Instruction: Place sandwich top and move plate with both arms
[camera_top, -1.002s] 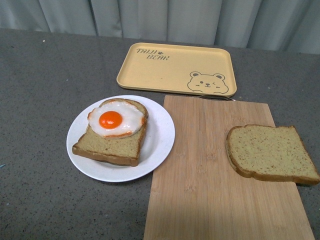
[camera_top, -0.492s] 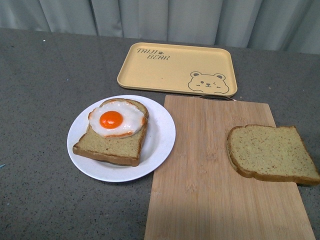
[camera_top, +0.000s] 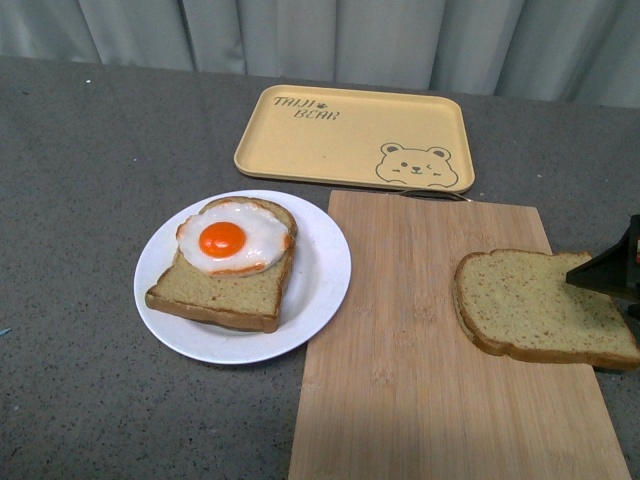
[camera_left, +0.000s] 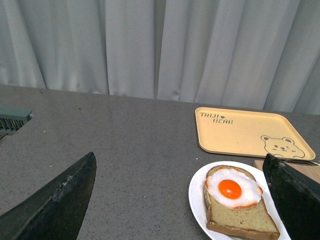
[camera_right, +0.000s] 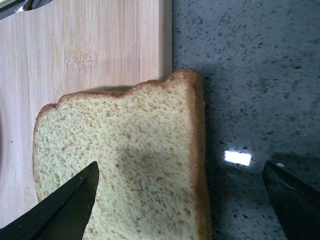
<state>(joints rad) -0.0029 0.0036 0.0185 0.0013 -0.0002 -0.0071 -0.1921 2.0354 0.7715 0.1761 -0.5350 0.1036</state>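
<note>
No step is complete: the sandwich top lies ungrasped at the cutting board's right edge under the released, wide-spread right end effector, and the plate awaits transfer.

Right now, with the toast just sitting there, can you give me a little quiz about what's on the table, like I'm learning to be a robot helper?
1. True or false: the fried egg lies on the bread slice that sits on the plate.
2. Where is the sandwich top? A) on top of the fried egg B) on the wooden board, with one side poking past its edge C) leaning against the plate
3. Fill in: the claw at the edge of the front view, by the sandwich top, is the robot's ____ claw.
Key: 1 true; 2 B; 3 right.
</note>
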